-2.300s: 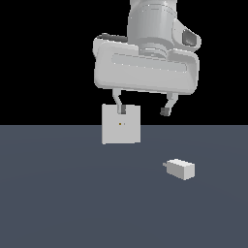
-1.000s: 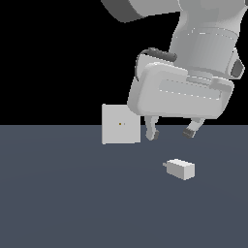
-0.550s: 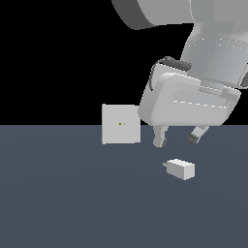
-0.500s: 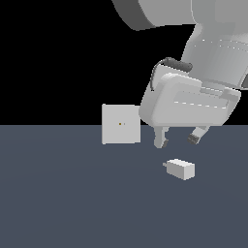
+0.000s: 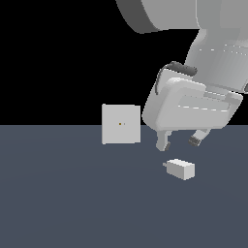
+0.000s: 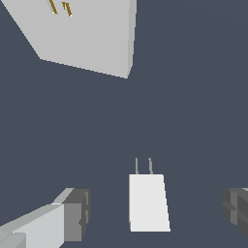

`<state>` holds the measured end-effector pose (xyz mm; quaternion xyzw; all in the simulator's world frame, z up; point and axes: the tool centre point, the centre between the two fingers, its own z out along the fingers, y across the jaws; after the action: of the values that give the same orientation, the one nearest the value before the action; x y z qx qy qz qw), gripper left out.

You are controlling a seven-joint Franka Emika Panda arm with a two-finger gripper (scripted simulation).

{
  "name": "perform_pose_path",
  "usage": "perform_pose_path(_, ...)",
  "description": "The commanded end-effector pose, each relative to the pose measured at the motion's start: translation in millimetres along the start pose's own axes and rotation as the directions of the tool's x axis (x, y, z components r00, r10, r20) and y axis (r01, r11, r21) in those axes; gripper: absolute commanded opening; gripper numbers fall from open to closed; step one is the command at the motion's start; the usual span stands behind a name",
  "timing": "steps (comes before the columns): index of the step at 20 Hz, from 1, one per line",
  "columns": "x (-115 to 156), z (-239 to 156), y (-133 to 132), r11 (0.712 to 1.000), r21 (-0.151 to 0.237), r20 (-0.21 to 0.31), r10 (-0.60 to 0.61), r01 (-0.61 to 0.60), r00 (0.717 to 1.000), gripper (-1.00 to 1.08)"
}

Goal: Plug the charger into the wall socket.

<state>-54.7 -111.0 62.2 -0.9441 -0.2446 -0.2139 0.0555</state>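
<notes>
A flat, matte slate-blue floor (image 5: 68, 203) fills the lower half of the scene under a plain black backdrop, both smooth and without texture. On that floor lies the charger (image 5: 180, 168), a small white rectangular block with crisp edges and flat faces; in the exterior view a short thin prong sticks out of its end toward the exterior view's left, and the wrist view (image 6: 148, 202) shows this as two thin grey pins side by side, pointing toward the plate. The block rests flat on the floor, touched by nothing. Just above it hangs the pincer of the large white robot arm, the gripper (image 5: 180, 140), tilted, its two short fingers spread wide apart with the block sitting below the gap between them; in the wrist view the dark grey ribbed pads (image 6: 79, 214) stand on either side of the charger, clear of its sides. The gripper's body is a broad, rounded, glossy pale-grey housing joined to a thicker cylindrical arm segment above. Toward the exterior view's left, well apart from the charger, stands the wall socket (image 5: 121, 124), a flat, upright, light grey square plate with a tiny orange dot at its centre; the wrist view shows two small golden slots (image 6: 60, 8) on its face.
</notes>
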Motion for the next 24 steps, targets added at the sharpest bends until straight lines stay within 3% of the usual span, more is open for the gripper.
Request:
perform_pose_path(1, 0, 0, 0, 1.000, 0.000, 0.000, 0.000, 0.000, 1.000, 1.00)
perform_pose_path(20, -22, 46, -1, 1.000, 0.000, 0.002, -0.002, 0.002, 1.000, 1.00)
perform_pose_path(21, -22, 46, -1, 1.000, 0.000, 0.002, -0.002, 0.002, 1.000, -1.00)
perform_pose_path(24, -22, 46, -1, 1.000, 0.000, 0.002, -0.002, 0.002, 1.000, -1.00)
